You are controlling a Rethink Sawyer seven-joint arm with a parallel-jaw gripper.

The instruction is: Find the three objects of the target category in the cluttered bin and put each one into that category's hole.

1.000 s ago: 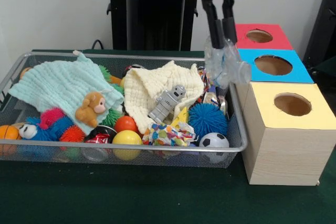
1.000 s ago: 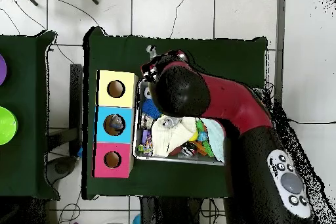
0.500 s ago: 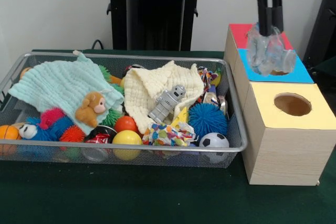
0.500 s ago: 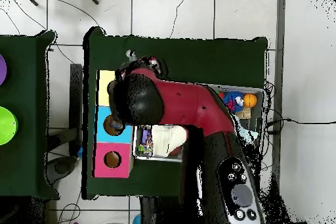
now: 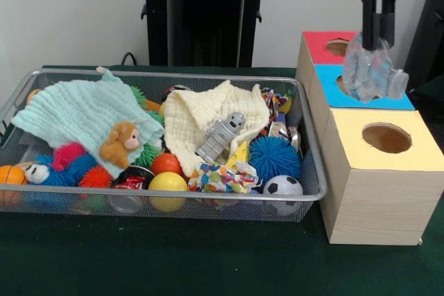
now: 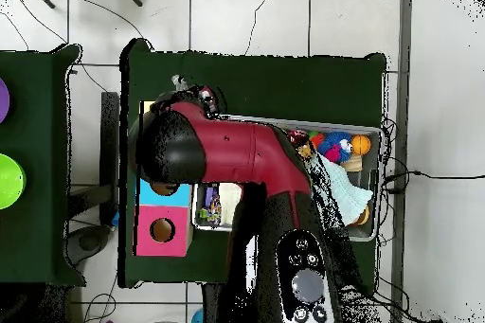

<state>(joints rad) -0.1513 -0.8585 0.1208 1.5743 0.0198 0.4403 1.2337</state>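
My gripper [image 5: 378, 38] is clamped on a crumpled clear plastic bottle [image 5: 373, 74], hanging near the front edge of the yellow box. I read the bottle's long axis as tilted, its cap end pointing down toward the picture's right. In the front view it covers most of the blue box's hole. In the overhead view the bottle's end shows past the arm [image 6: 223, 149]. The wire bin [image 5: 316, 192] sits beside the 3 boxes.
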